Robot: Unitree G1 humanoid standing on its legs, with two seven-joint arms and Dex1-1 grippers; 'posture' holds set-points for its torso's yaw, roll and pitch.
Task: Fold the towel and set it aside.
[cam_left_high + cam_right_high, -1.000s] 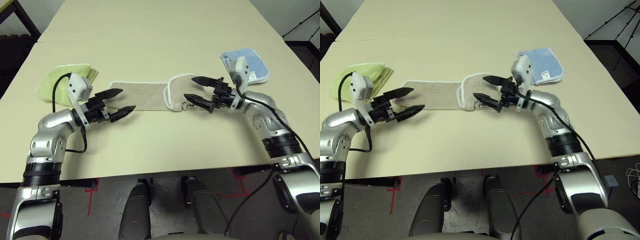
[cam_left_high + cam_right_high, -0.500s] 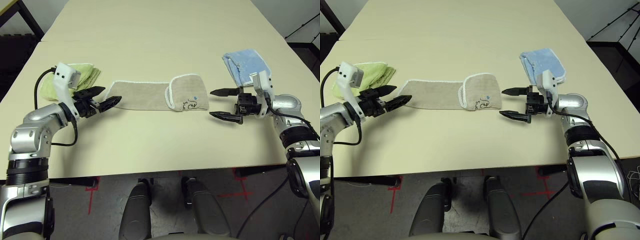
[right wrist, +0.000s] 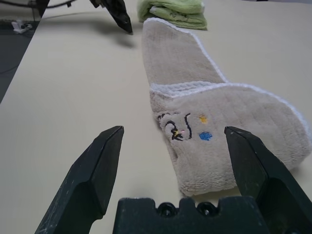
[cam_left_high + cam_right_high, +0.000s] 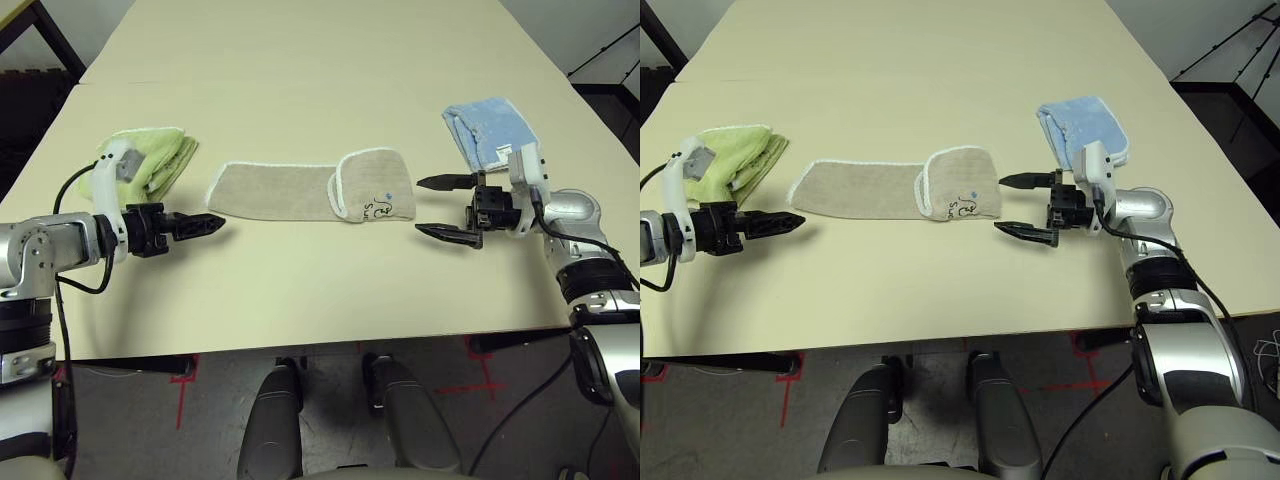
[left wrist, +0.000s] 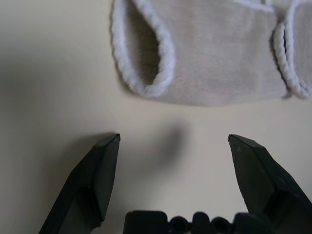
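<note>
My left gripper (image 4: pixel 205 224) hangs with its fingers spread and nothing between them, low over the bare table (image 4: pixel 320 290) just off the towel's left end, tips aimed toward it. My right gripper (image 4: pixel 438 207) is likewise spread wide and empty, pointing level at the towel's right end from a short gap away. Between the two I see the beige towel (image 4: pixel 310 191) lying flat as a long strip, its right end folded back over itself with the small dark embroidered logo (image 3: pixel 176 127) facing up. Beyond my left arm sits a folded light green towel (image 4: pixel 155 160); beyond my right, a folded light blue towel (image 4: pixel 490 130).
</note>
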